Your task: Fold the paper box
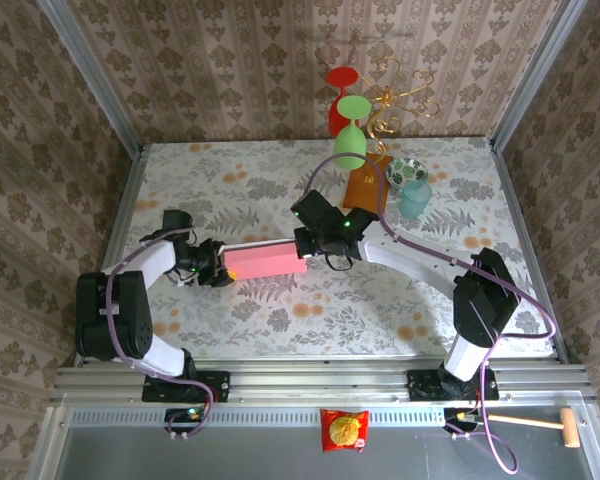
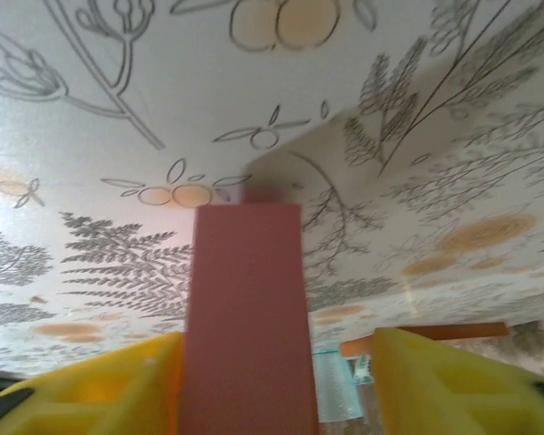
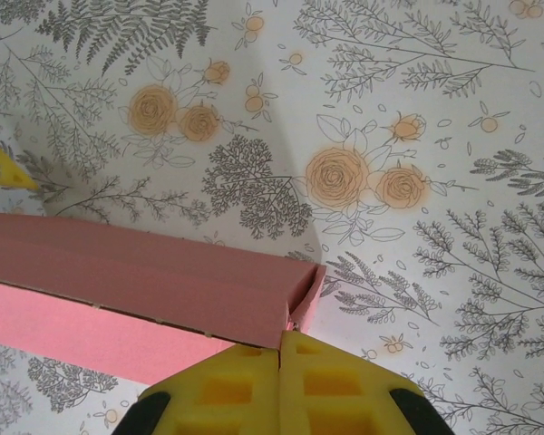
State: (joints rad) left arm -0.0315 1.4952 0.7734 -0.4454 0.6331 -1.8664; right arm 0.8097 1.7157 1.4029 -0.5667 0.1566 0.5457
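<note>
Jaws apart, left gripper (image 1: 223,268) astride paper box (image 1: 266,262) (perhaps booklet (image 2: 426,333) beyond)

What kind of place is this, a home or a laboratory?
Probably a robot test booth dressed like a room: an aluminium mounting rail in front, a metal corner post, and damask wallpaper on flat panel walls.

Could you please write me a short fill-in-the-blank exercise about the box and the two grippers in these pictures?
1. The paper box is ____ in colour.
2. In the top view it lies ____ the two grippers.
3. The right gripper is ____, its yellow fingers touching each other.
4. The left gripper is ____, with a gap beside the box.
Missing words: pink; between; shut; open.
</note>
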